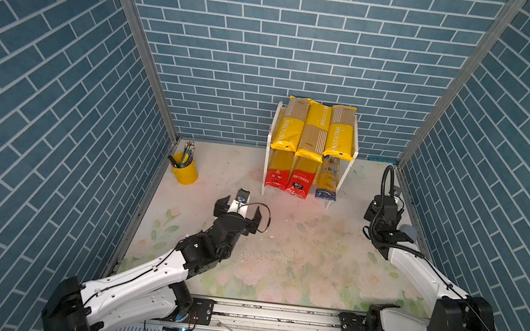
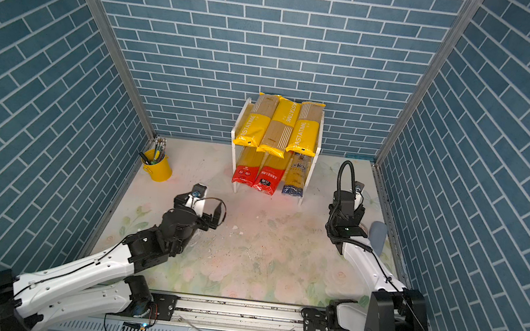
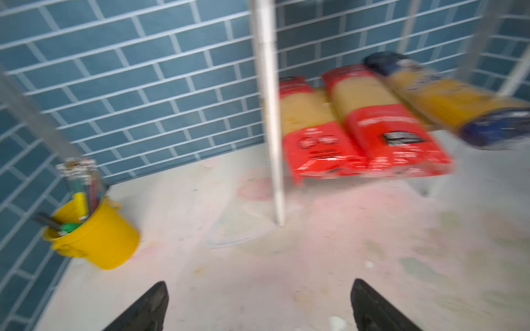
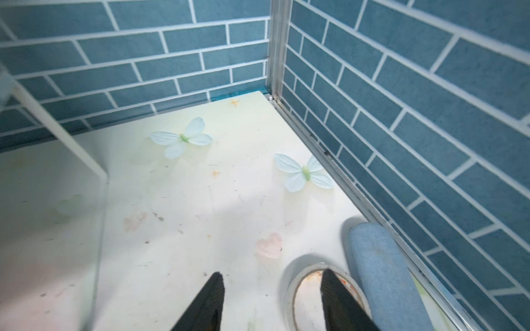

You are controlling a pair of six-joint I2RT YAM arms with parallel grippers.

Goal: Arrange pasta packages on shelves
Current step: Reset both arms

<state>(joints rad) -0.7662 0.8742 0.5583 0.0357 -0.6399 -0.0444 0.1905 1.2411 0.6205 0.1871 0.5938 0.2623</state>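
Six spaghetti bags (image 1: pixel 314 134) all sit on the rack (image 1: pixel 270 139): three PASTATIME bags (image 1: pixel 290 125) up top, two red-ended bags (image 1: pixel 301 180) plus one blue-ended bag (image 1: pixel 326 183) below. Left tool (image 1: pixel 238 211) gapes wide, empty, over the table (image 1: pixel 298 245); right tool (image 4: pixel 272 276) partway apart, holding nothing.

Blue brick-patterned walls (image 1: pixel 271 38) enclose a seemingly floral-printed tabletop (image 1: pixel 296 261).
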